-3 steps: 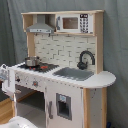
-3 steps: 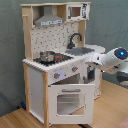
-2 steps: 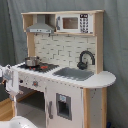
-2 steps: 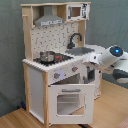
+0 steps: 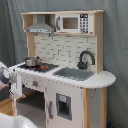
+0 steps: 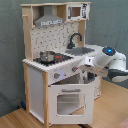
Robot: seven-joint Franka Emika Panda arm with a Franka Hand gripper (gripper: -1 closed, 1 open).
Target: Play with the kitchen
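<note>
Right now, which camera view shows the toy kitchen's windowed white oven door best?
The second exterior view: the windowed white oven door faces the camera, with handle and window visible under the stove. In the first exterior view the stove side is at the first exterior view's left, partly behind the white robot arm, and no oven window shows.

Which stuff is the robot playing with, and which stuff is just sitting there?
For the game: the kitchen, with its pot, faucet, sink and oven door; also the robot arm beside it.

Just there: grey curtain, wooden floor.
</note>
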